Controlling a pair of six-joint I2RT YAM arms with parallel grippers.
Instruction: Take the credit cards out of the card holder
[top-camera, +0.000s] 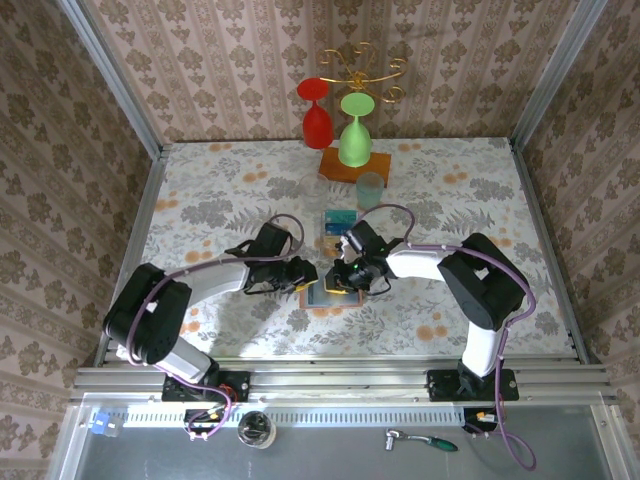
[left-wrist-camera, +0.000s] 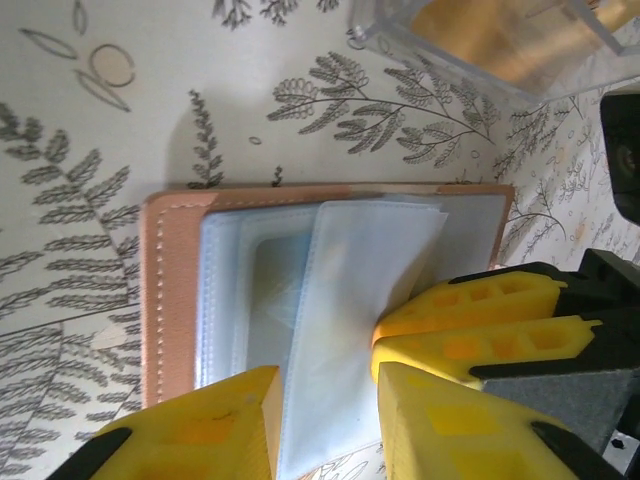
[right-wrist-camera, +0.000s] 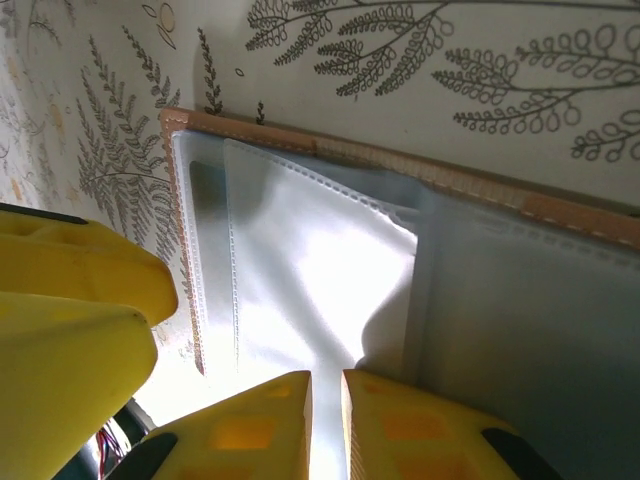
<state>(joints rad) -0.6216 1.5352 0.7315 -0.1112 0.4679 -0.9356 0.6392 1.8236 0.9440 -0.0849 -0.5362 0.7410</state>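
The card holder (top-camera: 318, 296) lies open on the flowered table, tan leather rim (left-wrist-camera: 175, 300) around clear plastic sleeves (right-wrist-camera: 300, 260). No card shows inside the sleeves. A small teal-blue stack that looks like the credit cards (top-camera: 340, 226) lies on the table just behind the holder. My left gripper (top-camera: 304, 276) (left-wrist-camera: 326, 390) stands open over the holder, with a loose sleeve between its fingers. My right gripper (top-camera: 346, 280) (right-wrist-camera: 326, 390) is slightly open at the edge of one lifted sleeve. Its yellow fingers (left-wrist-camera: 470, 312) show in the left wrist view too.
A wooden block (top-camera: 354, 166) at the back carries an upturned red glass (top-camera: 316, 118) and a green one (top-camera: 354, 135). A clear tumbler (top-camera: 370, 190) stands in front of it. A clear plastic box (left-wrist-camera: 490, 35) sits close beyond the holder. Walls close in the table.
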